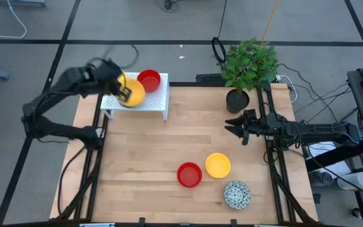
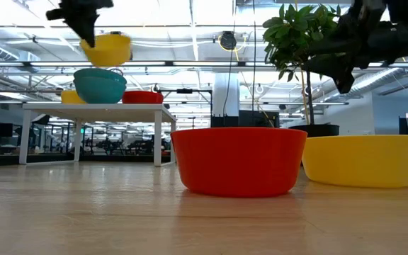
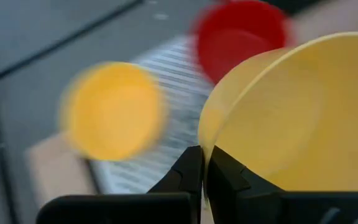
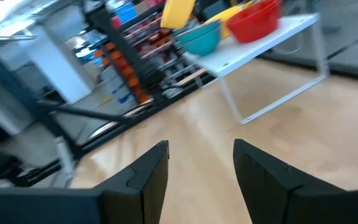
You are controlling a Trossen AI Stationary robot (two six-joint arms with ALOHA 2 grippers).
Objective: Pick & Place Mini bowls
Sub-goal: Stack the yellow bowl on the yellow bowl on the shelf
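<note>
One yellow bowl [image 1: 133, 93] is up in the air over the white rack [image 1: 159, 99] at the far left of the tabletop [image 1: 169, 151], rim pinched between the fingers of the left gripper [image 1: 126, 92]. In the left wrist view those fingers sit closed tight on the bowl's edge. Low view shows it hanging tilted, just above a teal bowl [image 2: 100, 84] on the rack.

Already on the rack: a red bowl [image 1: 149, 79] toward its far right, plus another yellow one [image 3: 114, 111] seen from the left wrist cam.

Looks like the placing step, i.e. carry done, drop-off not yet. Next move prob. calls for lowering onto a free bit of rack, or nesting into a bowl there, w/o knocking the red one, then letting go.

Three bowls wait at the near right of the tabletop: red [image 1: 190, 174], yellow [image 1: 218, 164] just beside it, and a speckled white one [image 1: 237, 194] nearer still.

Right gripper [image 1: 237, 128] hovers at the right edge, near the potted plant [image 1: 249, 63], fingers spread apart, holding nothing.
</note>
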